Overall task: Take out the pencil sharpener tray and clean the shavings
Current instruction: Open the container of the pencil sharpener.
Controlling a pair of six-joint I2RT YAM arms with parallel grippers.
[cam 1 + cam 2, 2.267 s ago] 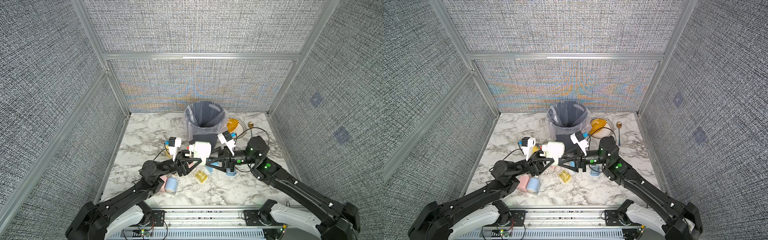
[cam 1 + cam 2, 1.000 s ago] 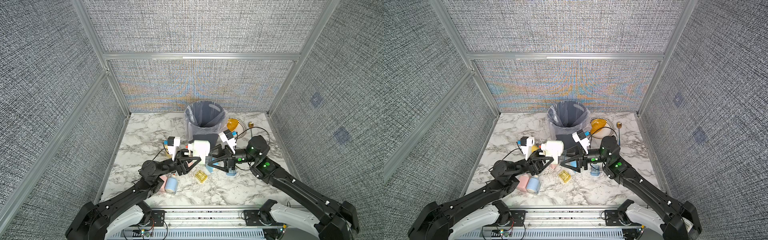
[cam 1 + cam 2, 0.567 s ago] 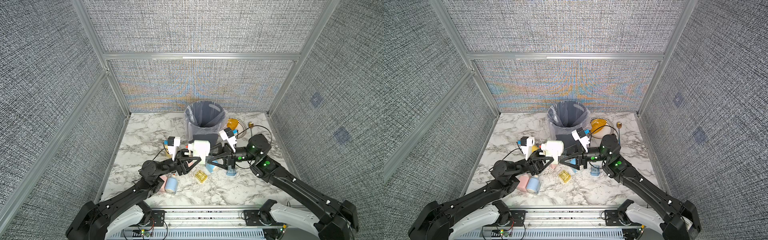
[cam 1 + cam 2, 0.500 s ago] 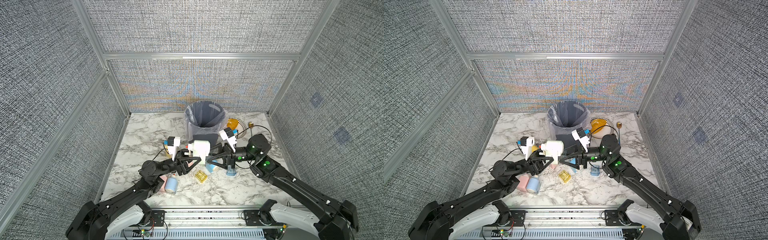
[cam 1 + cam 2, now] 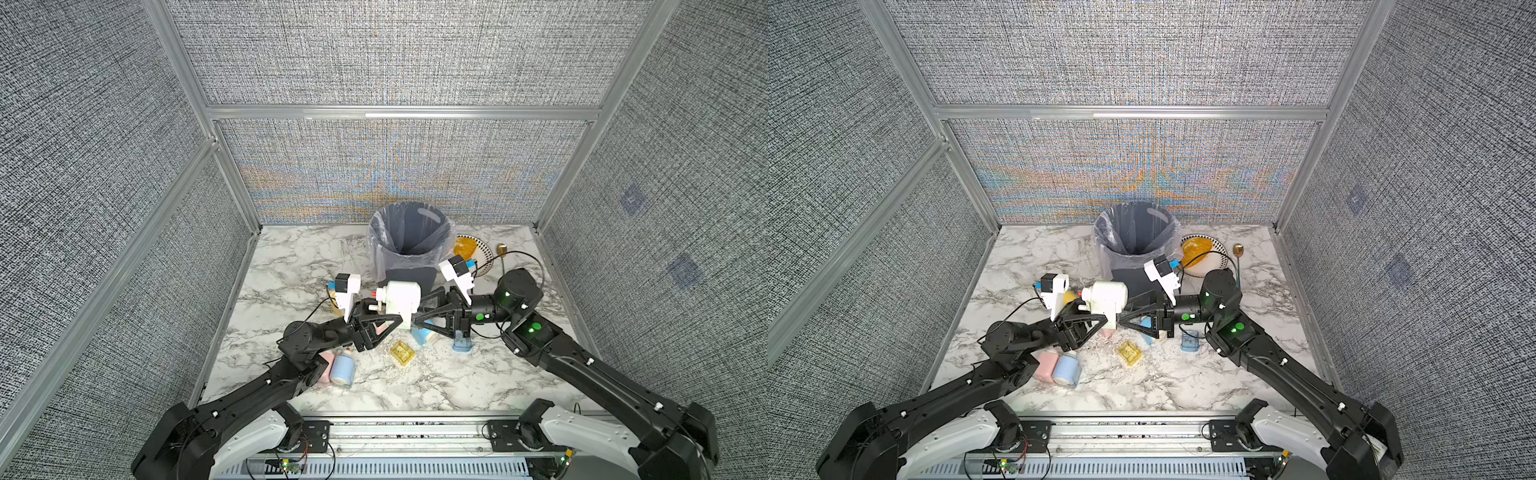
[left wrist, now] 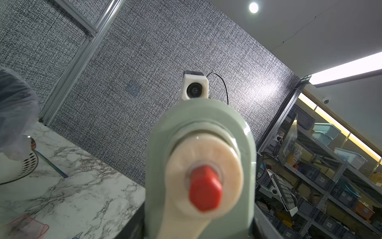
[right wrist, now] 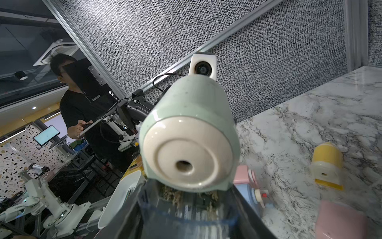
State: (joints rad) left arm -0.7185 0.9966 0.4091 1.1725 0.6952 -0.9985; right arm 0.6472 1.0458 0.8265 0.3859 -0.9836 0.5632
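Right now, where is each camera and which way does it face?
Top views: above the base, looking down on the table; both arms, left gripper and right gripper at the sharpener.
Left wrist: left arm, looking up at the crank end; its fingers barely show.
Right wrist: right arm, facing the pencil-hole end; its fingers flank the tray of shavings.
Shared: all see the sharpener; each wrist view sees the other wrist's camera.
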